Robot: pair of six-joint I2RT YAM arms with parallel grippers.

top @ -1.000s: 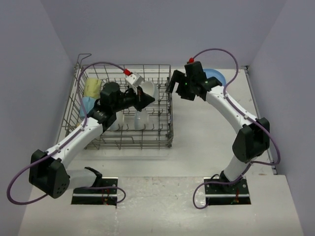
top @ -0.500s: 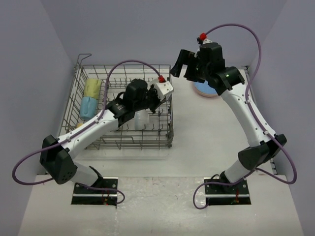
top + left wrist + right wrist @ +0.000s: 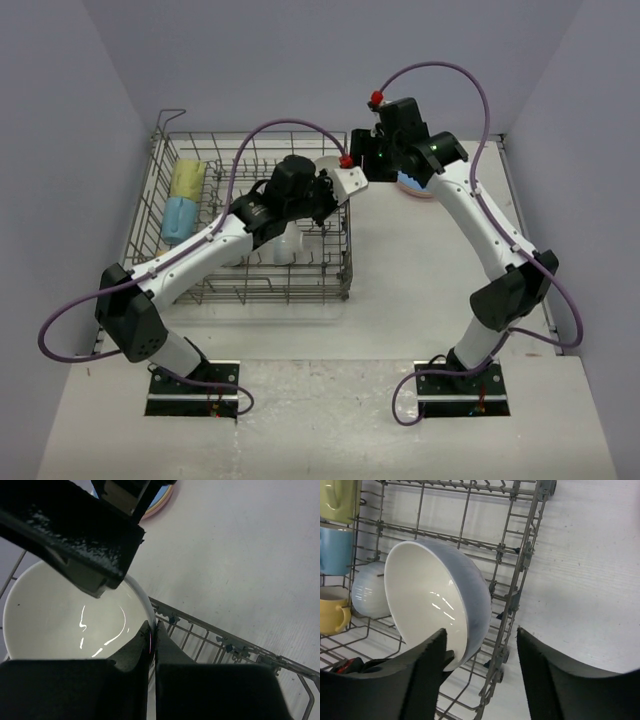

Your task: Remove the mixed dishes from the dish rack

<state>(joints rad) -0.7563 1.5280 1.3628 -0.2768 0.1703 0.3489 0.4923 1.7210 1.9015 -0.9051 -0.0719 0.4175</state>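
My left gripper (image 3: 335, 172) is shut on the rim of a small white bowl (image 3: 65, 615), holding it tilted above the back right corner of the grey wire dish rack (image 3: 190, 290). The bowl also shows in the top view (image 3: 326, 161) and the right wrist view (image 3: 435, 600). My right gripper (image 3: 482, 645) is open, its left finger (image 3: 420, 675) close by the bowl's lower edge. In the rack sit a yellow-green mug (image 3: 340, 500), a light blue mug (image 3: 337, 547), a yellow mug (image 3: 335, 615) and another white bowl (image 3: 370, 597).
A stack of plates (image 3: 415, 185), pink at the bottom, lies on the table right of the rack, partly under my right arm. The rack's right wall (image 3: 520, 580) stands just below both grippers. A further white bowl (image 3: 290, 245) sits mid-rack.
My left arm has carried the bowl right, up to the rack's back right corner. My right arm has risen and now sits open beside the bowl.
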